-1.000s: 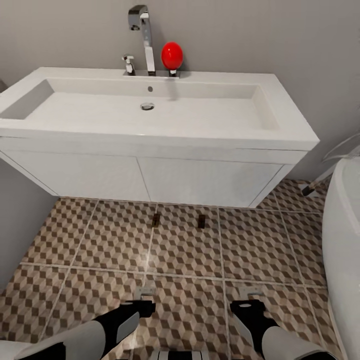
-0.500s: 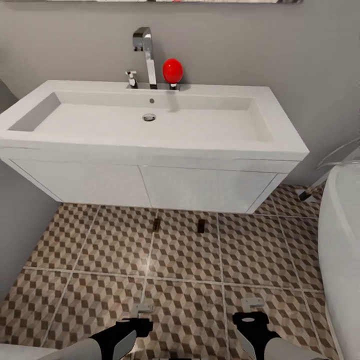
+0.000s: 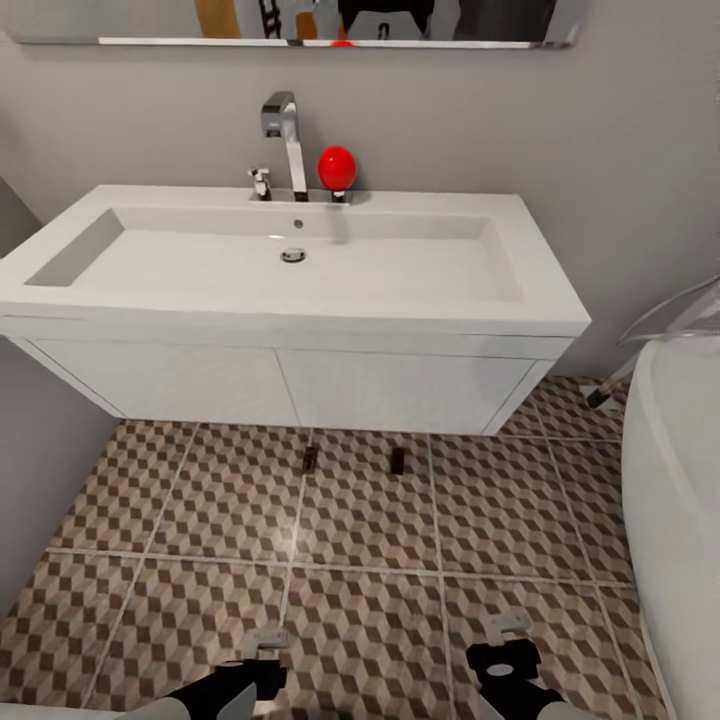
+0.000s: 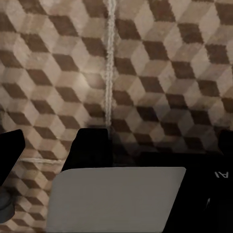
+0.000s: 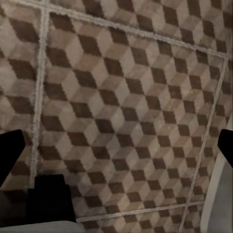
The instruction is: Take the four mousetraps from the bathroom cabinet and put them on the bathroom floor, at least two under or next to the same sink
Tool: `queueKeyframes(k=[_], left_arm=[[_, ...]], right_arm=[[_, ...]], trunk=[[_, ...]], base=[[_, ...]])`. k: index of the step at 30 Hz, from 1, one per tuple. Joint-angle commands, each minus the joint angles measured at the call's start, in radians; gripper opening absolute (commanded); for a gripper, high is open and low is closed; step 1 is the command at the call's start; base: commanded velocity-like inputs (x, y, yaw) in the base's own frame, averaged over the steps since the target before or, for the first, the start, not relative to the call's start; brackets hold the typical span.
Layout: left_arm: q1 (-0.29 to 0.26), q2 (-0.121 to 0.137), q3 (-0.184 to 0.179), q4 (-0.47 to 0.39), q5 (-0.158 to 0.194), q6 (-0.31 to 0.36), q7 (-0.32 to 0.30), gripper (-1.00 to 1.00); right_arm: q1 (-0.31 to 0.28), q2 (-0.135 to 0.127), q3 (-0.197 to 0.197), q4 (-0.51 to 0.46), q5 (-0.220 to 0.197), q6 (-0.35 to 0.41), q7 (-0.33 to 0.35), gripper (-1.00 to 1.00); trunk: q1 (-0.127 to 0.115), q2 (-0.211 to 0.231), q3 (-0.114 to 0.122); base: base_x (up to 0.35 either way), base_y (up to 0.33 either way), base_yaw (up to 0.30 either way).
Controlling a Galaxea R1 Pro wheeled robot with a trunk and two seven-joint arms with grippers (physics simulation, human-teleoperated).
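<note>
Two mousetraps lie on the bathroom floor (image 3: 200,520) just in front of the sink (image 3: 300,300), side by side and slightly apart: the left mousetrap (image 3: 310,459) sits on a grout line, the right mousetrap (image 3: 397,460) is at its 3 o'clock. Both rest at the front edge of the white cabinet part, near the middle of its two flat doors. In the head view they lie at about 12 o'clock from the grippers, well apart from them.

The left gripper (image 3: 266,638) hovers low over the tiles at 7 o'clock in the head view; its dark fingers look spread, with nothing between them. In the left wrist view two dark fingertips (image 4: 9,150) stand at the far edges, wide apart, with only patterned tile between. The right gripper (image 3: 507,626) hangs at 5 o'clock, and in the right wrist view its fingertips (image 5: 10,145) are likewise far apart and empty.

On the sink's back edge stand a chrome tap (image 3: 285,135) and a red ball-shaped object (image 3: 337,167). A white bathtub (image 3: 670,500) curves in at 3 o'clock. A mirror (image 3: 300,25) runs along the wall above.
</note>
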Motion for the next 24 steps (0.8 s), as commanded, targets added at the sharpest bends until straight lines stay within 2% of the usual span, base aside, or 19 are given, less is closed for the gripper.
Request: queueKeyframes(k=[1,24], left_arm=[[0.001,0.001,-0.007,0.001,0.005,0.003,0.007,1.0],[0.047,0.006,-0.006,0.02,0.008,-0.012,0.007,1.0]], right_arm=[[0.002,0.0,0.005,0.002,-0.003,-0.006,-0.003,1.0],[0.056,0.001,0.006,0.005,0.006,-0.017,-0.001,1.0]], trunk=[[-0.004,0.007,0.004],[-0.092,0.168,0.106]], base=[[0.0,0.0,-0.067],[0.0,0.0,-0.05]])
